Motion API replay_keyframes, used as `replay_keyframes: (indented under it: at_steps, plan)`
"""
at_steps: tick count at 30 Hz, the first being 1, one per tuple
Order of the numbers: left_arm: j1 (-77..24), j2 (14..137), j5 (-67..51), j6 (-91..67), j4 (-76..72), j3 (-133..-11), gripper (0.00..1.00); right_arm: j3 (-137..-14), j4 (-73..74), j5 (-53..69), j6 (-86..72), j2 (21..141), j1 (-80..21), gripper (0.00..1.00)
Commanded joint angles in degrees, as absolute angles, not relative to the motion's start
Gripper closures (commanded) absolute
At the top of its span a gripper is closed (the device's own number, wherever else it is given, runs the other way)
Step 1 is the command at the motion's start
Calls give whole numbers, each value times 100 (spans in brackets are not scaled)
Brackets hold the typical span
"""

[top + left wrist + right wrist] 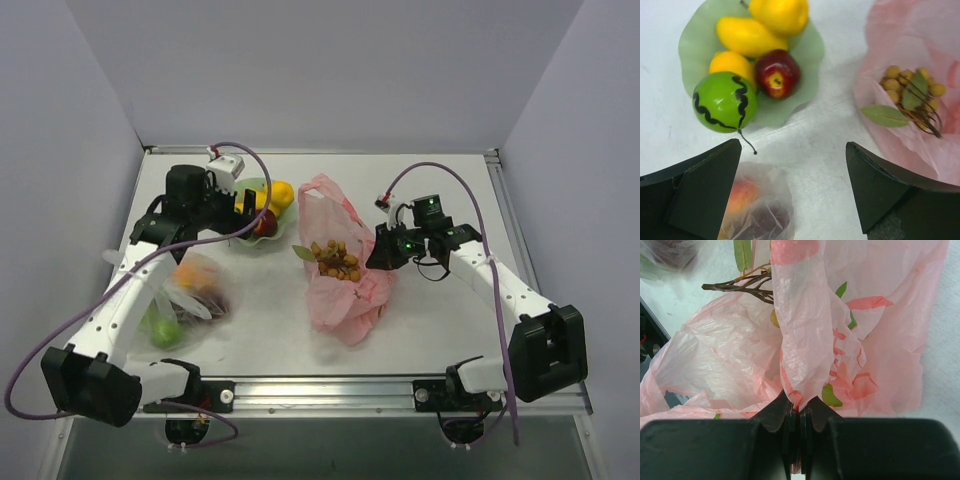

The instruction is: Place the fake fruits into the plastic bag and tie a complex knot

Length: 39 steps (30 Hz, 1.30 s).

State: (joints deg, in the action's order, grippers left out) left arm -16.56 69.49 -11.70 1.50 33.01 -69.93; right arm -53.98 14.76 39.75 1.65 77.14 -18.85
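Note:
On a pale green plate (807, 47) lie a green round fruit (725, 101), a red apple (777, 73), a yellow-orange citrus (729, 62) and other yellow fruits (751, 36). My left gripper (792, 185) hovers open just short of the plate, with nothing between its fingers. The pink plastic bag (345, 295) lies mid-table with the brown grape bunch (338, 260) in its mouth. My right gripper (799, 407) is shut on a gathered fold of the pink plastic bag (805, 340) at its right side (385, 250).
A clear colourless bag of fruits (195, 290) lies at the left, under my left arm and below the left gripper (757, 210). Grey walls close the table on three sides. A metal rail (330, 385) runs along the near edge.

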Motion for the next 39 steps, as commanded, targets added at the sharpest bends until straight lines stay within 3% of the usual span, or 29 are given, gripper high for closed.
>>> replay_keyframes:
  at_steps: [1,10,31,35,39]
  plan:
    - [-1529,7372,-39,-789,3356,-7179,3,-5405,1538,3885,299,7497,-1934,100]
    - [-1485,8497,1317,-1468,3630,-7725,3,-5405,1564,3850,299,7550,-1942,100]
    - [-1292,10116,1344,-1925,3656,-8420,2,-5458,1705,3920,334,7603,-1951,100]
    - [-1283,10081,1231,-1890,3612,-8499,17,-5449,1714,3937,352,7594,-1951,100]
    - [-1309,9748,819,-1793,3560,-8429,25,-5449,1731,3920,351,7567,-1942,100]
